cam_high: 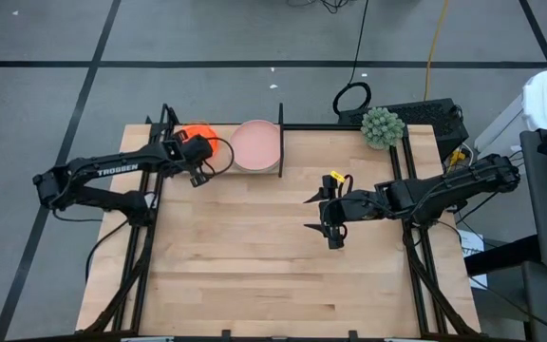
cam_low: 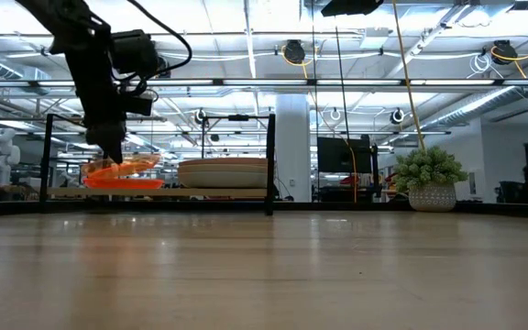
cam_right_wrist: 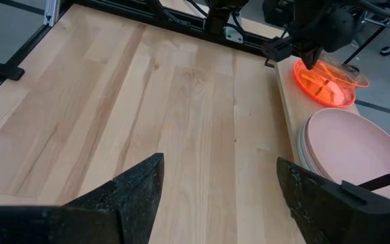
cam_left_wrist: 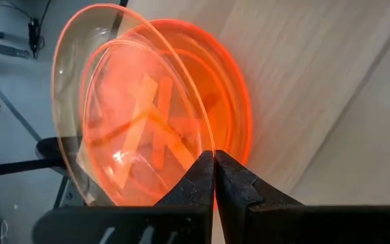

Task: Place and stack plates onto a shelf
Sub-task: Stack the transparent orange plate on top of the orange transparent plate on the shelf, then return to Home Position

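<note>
1. The left hand (cam_high: 200, 163) is clenched on the rim of a translucent neon-orange round plate (cam_left_wrist: 124, 115), holding it tilted just above the others at the left end of the shelf; in the left wrist view its two dark fingers (cam_left_wrist: 195, 183) meet at the plate's edge.
2. Under that plate lies a small stack of neon-orange plates (cam_low: 122, 181) on the low light-wood shelf with a thin black metal frame (cam_high: 280, 128). At least two orange plates show, the held one and one below it; how many more lie in that stack cannot be told.
3. Just beside the orange stack, on the same shelf, sits a stack of larger matte pale-pink plates (cam_high: 255, 144). The low view shows several layers (cam_low: 223, 171), but their exact number cannot be read.
4. A black upright post (cam_low: 270, 160) of the shelf stands at the pink stack's right side, between it and the rest of the counter (cam_high: 254, 247).
5. One small potted green plant in a pale pot (cam_high: 383, 126) stands at the counter's far right corner, well apart from the shelf.
6. The right hand (cam_high: 333, 217) waits over the middle-right of the counter, released and empty, its fingers (cam_right_wrist: 131, 186) spread wide.
</note>
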Motion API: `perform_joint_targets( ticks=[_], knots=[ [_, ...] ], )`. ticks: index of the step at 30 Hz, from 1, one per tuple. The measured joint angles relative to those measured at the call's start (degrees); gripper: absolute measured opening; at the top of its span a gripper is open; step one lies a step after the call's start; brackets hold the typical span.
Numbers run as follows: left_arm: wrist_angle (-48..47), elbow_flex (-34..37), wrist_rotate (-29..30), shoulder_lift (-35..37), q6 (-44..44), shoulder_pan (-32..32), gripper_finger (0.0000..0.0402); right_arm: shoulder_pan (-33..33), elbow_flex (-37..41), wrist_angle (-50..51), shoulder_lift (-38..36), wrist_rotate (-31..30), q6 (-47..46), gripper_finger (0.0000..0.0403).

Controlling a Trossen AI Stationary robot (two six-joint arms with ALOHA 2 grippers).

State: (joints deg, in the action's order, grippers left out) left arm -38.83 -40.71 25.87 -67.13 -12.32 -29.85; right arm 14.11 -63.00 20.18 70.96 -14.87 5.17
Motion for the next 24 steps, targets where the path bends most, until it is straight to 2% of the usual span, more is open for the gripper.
perform_joint_targets(
  ticks=[3,12,18,24],
  knots=[
    [0.1,0.0,0.0,0.0,0.6,-0.7,0.0026,0.0,0.0,0.0,0.0,0.0,0.0,0.0265],
    [5.4,0.0,0.1,0.0,4.6,-1.6,0.0118,0.0,0.0,0.0,0.0,0.0,0.0,0.0265],
    [6.1,0.0,-2.5,0.0,10.6,-0.5,0.0126,0.0,1.1,-0.9,-0.1,0.0,0.1,0.0265],
    [6.1,0.0,-1.8,0.0,10.8,0.3,0.0127,0.0,4.7,-4.2,0.0,0.0,2.2,0.0265]
  ],
)
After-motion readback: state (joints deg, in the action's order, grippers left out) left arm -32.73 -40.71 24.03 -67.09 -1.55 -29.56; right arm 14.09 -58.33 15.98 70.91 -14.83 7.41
